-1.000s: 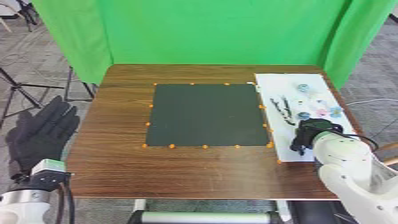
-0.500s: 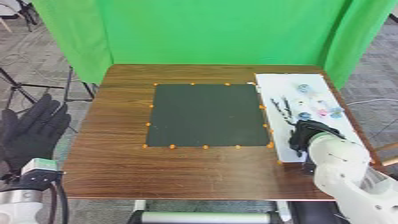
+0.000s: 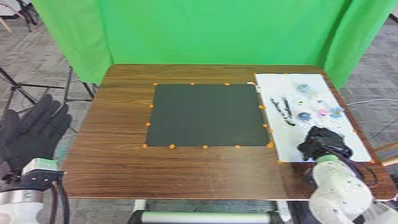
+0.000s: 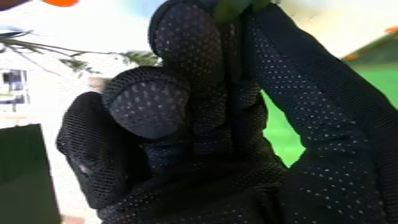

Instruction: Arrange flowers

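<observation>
**Soft pinch, slow lift**

Head view: The right hand (image 3: 322, 143) is over the near end of the white board (image 3: 298, 85) on the bench (image 3: 107, 175). Past it are painted dark twigs (image 3: 287, 113), a blue flower (image 3: 305, 116) and a pink flower (image 3: 322, 112). The dark mat (image 3: 209, 115) is left of the board. The left hand (image 3: 35, 127) is beside the bench, fingers straight.

Right wrist view: The right fingers look pinched on a thin green stick (image 4: 231, 9). This looks like picking up. Squeeze lightly, lift it straight up, and don't smudge the painted flowers.
</observation>
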Controlling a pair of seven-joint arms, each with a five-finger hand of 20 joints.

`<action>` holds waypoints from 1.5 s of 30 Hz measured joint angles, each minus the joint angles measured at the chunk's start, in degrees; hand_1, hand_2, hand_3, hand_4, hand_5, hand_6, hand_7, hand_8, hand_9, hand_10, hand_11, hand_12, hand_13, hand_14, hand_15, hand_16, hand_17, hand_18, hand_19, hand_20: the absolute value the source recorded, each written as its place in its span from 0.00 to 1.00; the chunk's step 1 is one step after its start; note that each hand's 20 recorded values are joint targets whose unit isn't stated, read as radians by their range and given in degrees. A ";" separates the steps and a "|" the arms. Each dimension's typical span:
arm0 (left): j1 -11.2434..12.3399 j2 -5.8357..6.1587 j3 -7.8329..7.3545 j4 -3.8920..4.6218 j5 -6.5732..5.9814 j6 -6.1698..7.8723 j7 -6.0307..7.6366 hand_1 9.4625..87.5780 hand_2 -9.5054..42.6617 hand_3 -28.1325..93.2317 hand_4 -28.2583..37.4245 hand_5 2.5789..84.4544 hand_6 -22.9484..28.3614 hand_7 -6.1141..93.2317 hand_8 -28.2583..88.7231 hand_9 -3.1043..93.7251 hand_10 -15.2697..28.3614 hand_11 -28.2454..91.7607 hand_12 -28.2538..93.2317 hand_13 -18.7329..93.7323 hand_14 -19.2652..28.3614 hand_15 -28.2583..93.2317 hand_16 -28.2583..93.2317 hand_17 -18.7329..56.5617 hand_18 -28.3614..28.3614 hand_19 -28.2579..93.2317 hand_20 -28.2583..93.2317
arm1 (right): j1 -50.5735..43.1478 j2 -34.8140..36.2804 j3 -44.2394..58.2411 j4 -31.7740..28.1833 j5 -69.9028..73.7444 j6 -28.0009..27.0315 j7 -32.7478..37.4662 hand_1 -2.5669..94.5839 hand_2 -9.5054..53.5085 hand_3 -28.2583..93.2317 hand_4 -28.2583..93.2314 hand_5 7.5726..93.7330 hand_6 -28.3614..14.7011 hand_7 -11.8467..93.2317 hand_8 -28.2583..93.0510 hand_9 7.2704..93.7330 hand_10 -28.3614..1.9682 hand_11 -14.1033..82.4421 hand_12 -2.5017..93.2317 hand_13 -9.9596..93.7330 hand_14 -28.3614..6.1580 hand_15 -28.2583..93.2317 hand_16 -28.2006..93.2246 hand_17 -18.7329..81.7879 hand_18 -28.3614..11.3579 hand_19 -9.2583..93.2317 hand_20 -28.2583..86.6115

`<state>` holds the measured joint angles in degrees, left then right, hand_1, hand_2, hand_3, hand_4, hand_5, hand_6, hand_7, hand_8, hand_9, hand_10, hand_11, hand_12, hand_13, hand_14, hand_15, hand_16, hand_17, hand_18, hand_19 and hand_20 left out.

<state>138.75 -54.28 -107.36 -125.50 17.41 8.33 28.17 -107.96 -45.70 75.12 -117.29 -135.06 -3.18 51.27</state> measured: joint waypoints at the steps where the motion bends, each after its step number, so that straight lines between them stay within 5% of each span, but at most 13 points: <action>1: 0.00 0.00 0.00 0.00 -0.02 0.00 0.03 0.21 0.38 0.80 0.00 0.43 0.61 0.20 0.16 0.34 0.69 0.40 0.30 0.34 0.68 0.47 0.15 0.19 0.67 0.45 0.28 | -0.80 0.17 -0.01 -0.15 -0.46 1.76 -0.07 0.49 0.00 0.89 0.20 0.86 0.59 0.47 0.41 0.98 0.69 0.43 0.54 0.93 0.60 0.73 0.55 0.86 0.36 1.00 0.69; 14: -0.07 -0.37 0.92 0.24 -1.69 -0.07 0.48 0.21 0.38 0.80 0.00 0.42 0.60 0.20 0.16 0.34 0.69 0.39 0.30 0.34 0.68 0.47 0.15 0.19 0.67 0.45 0.28 | 0.60 -1.31 -4.18 -0.92 -6.56 16.81 -3.00 0.48 0.00 0.89 0.21 0.86 0.59 0.47 0.42 0.98 0.68 0.44 0.54 0.93 0.61 0.73 0.55 0.85 0.36 1.00 0.70; 22: -0.09 -0.74 0.35 0.54 -1.79 -0.07 0.21 0.20 0.43 0.75 0.00 0.42 0.60 0.19 0.16 0.34 0.69 0.38 0.30 0.34 0.67 0.46 0.15 0.19 0.67 0.45 0.28 | 6.92 -1.41 -8.35 -3.21 -3.81 15.71 -4.66 0.48 0.00 0.89 0.21 0.86 0.59 0.48 0.42 0.98 0.68 0.44 0.55 0.93 0.61 0.73 0.56 0.85 0.36 1.00 0.70; 30: 1.14 -1.10 -0.78 0.68 -4.07 -0.84 0.29 0.29 0.50 0.58 0.00 0.42 0.60 0.18 0.16 0.34 0.69 0.38 0.30 0.34 0.68 0.45 0.15 0.19 0.67 0.45 0.28 | 20.15 -2.49 -21.27 4.46 1.52 20.14 -10.32 0.48 0.00 0.90 0.20 0.85 0.59 0.48 0.42 0.97 0.68 0.45 0.56 0.92 0.61 0.74 0.56 0.83 0.34 1.00 0.72; 38: 2.55 -1.11 -1.49 0.72 -5.19 -0.60 1.54 0.28 0.49 0.60 0.00 0.42 0.60 0.18 0.16 0.34 0.69 0.38 0.30 0.34 0.68 0.46 0.15 0.19 0.67 0.44 0.28 | 31.02 -5.88 -30.07 7.15 5.18 9.04 -13.39 0.48 0.00 0.90 0.20 0.84 0.59 0.50 0.42 0.95 0.67 0.47 0.56 0.91 0.61 0.75 0.56 0.83 0.34 1.00 0.72; 45: 2.85 -0.31 -0.72 0.71 -5.97 0.14 2.60 0.25 0.49 0.64 0.00 0.42 0.60 0.18 0.16 0.34 0.69 0.38 0.30 0.34 0.68 0.46 0.15 0.19 0.67 0.45 0.28 | 39.80 -10.96 -38.51 12.88 7.62 7.98 -15.43 0.49 0.00 0.90 0.19 0.83 0.59 0.50 0.42 0.95 0.67 0.47 0.55 0.91 0.60 0.75 0.56 0.82 0.34 1.00 0.72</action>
<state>141.60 -54.59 -108.07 -124.79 11.44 8.47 30.77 -68.15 -56.66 36.61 -104.41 -127.44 4.79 35.85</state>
